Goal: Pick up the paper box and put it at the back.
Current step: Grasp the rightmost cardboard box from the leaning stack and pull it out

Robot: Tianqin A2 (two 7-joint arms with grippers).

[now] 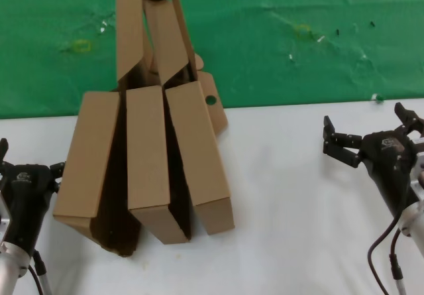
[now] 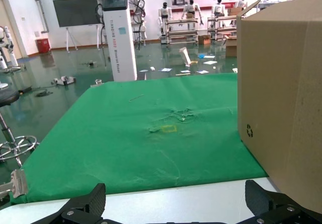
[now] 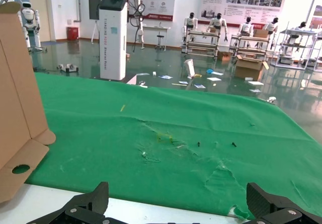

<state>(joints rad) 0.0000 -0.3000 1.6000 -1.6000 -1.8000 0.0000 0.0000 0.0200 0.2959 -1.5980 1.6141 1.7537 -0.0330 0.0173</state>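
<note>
The paper box (image 1: 199,156), rightmost of three, stands on the tabletop (image 1: 298,195) about midway between front and back (image 1: 318,101). My right end effector (image 1: 368,136) and left end effector (image 1: 30,169) wait open, flanking the boxes.

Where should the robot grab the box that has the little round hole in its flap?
Probably across its narrow width, near the front end of the paper box. It stands on edge, rightmost of three boxes, so its right face is free. The open right gripper could come from the right; the left gripper is blocked by the other boxes.
</note>
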